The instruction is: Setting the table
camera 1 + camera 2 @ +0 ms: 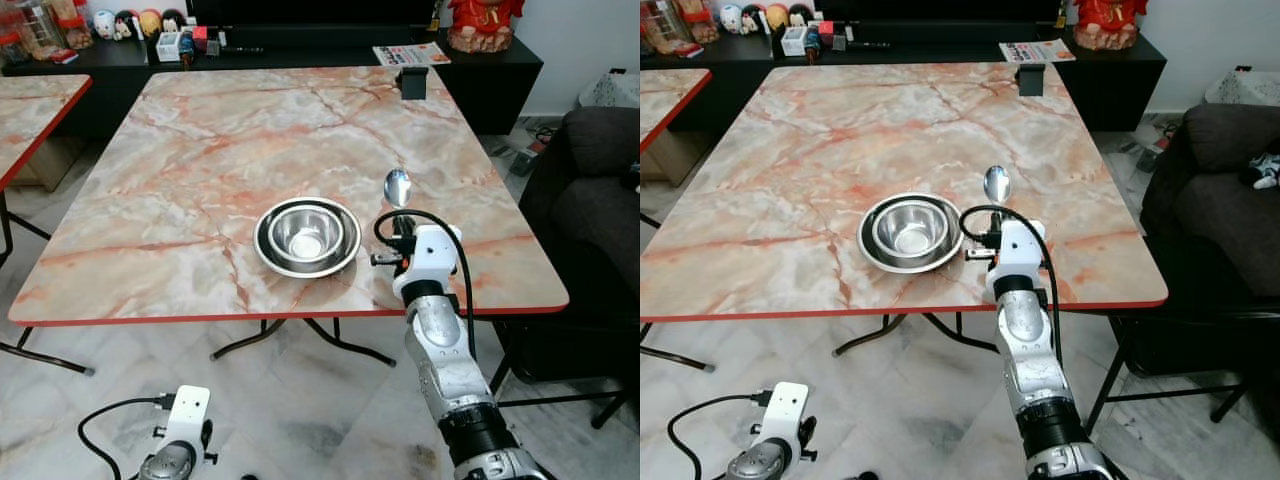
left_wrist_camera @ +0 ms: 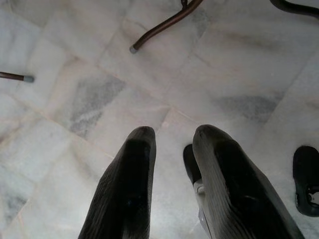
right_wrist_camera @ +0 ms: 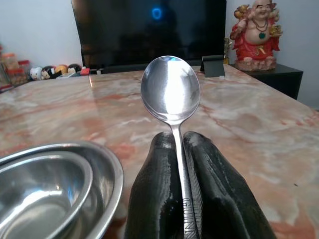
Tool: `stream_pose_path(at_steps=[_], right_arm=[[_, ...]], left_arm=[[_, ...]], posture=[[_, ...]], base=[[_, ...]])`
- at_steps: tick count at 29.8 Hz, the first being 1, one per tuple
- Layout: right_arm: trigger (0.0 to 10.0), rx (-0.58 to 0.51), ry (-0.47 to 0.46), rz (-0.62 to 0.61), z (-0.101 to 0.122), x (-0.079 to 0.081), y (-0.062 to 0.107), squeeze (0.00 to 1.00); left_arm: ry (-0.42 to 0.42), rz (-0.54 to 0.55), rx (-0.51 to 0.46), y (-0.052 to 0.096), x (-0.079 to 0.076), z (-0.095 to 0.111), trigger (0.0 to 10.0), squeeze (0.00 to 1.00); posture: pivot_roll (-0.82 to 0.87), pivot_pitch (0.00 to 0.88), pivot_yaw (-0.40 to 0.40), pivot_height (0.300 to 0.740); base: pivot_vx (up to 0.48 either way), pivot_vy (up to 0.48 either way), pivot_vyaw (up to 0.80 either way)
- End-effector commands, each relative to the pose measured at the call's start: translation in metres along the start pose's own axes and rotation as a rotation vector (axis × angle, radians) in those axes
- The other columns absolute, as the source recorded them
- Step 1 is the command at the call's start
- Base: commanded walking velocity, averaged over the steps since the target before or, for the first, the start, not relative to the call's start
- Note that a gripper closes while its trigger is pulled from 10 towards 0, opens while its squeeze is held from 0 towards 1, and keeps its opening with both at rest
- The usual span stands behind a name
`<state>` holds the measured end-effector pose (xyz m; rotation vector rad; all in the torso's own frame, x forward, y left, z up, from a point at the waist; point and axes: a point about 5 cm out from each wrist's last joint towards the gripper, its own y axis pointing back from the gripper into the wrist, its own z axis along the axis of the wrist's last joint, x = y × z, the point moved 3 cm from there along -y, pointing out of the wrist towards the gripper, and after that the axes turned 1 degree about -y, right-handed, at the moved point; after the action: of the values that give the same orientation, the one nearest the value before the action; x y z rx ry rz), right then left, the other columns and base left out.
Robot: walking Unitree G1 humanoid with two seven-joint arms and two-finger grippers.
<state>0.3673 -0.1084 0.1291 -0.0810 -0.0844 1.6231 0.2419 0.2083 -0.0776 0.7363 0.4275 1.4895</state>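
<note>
Pinching a spoon [image 3: 171,94] by the handle in the right gripper [image 3: 182,149], bowl end pointing forward over the table [image 1: 200,150], just beside the nested steel bowls [image 1: 307,237]. Looking light, stiff and slick, so likely needing a firm mid-handle pinch. Hanging idle over the floor, left gripper [image 2: 172,144] slightly parted, holding nothing.

Right arm [image 1: 452,385]: silver segmented casing, black band low down, white wrist block, black cable looping over it. Left arm [image 1: 180,440]: white wrist block, black cable. Ribbed matte-black fingers [image 2: 124,194].
</note>
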Motion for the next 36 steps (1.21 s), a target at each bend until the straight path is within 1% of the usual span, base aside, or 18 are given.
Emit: stream_pose_path(at_steps=[1,4,16,29,36], right_arm=[[10.0,0.002,0.001,0.004,0.001,0.001,-0.002,0.0],[10.0,-0.012,0.008,0.007,0.003,0.001,-0.001,0.0],[10.0,-0.009,0.003,0.007,0.002,0.003,-0.001,0.0],[10.0,-0.012,-0.007,-0.008,0.001,0.003,0.003,0.0],[10.0,0.005,-0.005,-0.017,-0.004,0.003,0.01,0.0]], left_arm=[[-0.009,-0.004,0.004,0.0,0.0,-0.001,10.0,0.0],[-0.009,-0.004,0.004,0.0,0.0,-0.001,10.0,0.0],[-0.012,-0.004,0.002,0.0,0.001,-0.001,10.0,0.0],[-0.019,-0.003,0.006,0.001,0.003,-0.003,10.0,0.0],[-0.022,-0.003,0.002,0.001,0.004,-0.003,10.0,0.0]], posture=[[-0.02,0.135,0.014,0.74],[-0.02,0.135,0.014,0.74],[-0.01,0.137,0.019,0.74],[-0.02,0.143,0.028,0.74],[-0.02,0.147,0.032,0.74]], base=[[0.259,0.0,-0.66],[0.259,0.0,0.0],[0.264,0.0,0.0],[0.273,0.0,0.0],[0.0,0.0,0.0]])
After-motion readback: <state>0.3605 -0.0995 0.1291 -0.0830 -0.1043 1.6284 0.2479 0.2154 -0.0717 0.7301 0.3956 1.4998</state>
